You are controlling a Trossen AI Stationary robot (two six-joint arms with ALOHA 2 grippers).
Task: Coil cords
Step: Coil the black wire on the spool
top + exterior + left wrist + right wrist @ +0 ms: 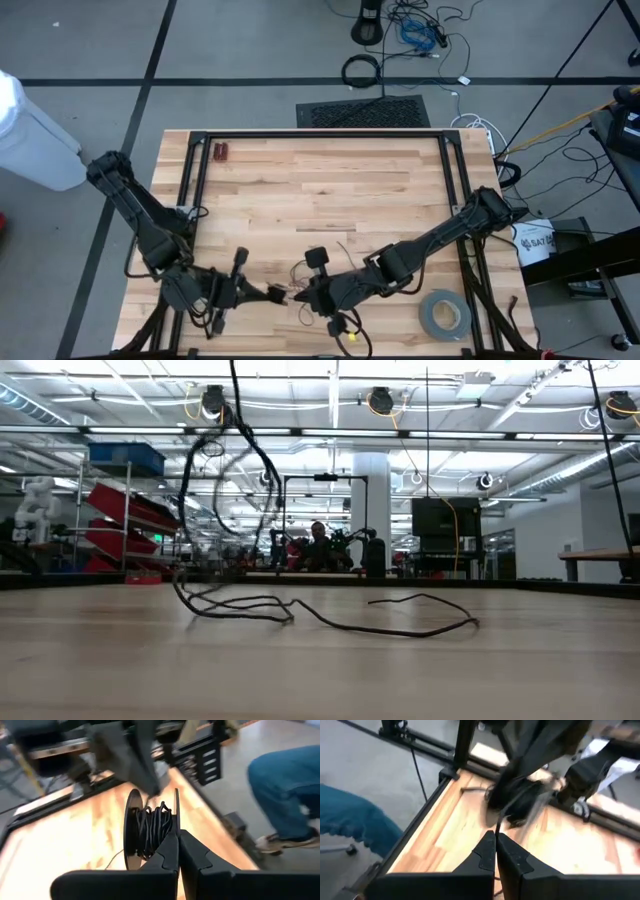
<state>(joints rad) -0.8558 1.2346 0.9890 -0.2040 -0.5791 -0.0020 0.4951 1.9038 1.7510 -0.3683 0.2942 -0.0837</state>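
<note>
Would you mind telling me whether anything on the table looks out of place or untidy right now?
Yes: part of the thin black cord trails loose across the wooden table, only partly wound on the spool held by the left claw.

Legible text: one item only. The flat, crumpled white bag or sheet, on the floor just beside the right edge of the light wooden butcher-block table (330,180), carries dark printed letters reading "SAT"; the rest of the marking is cut off by the black frame crossing it. Nothing else can be read: the distant blue and red shelving beyond the table's far edge in the low view bears no decipherable signs.
</note>
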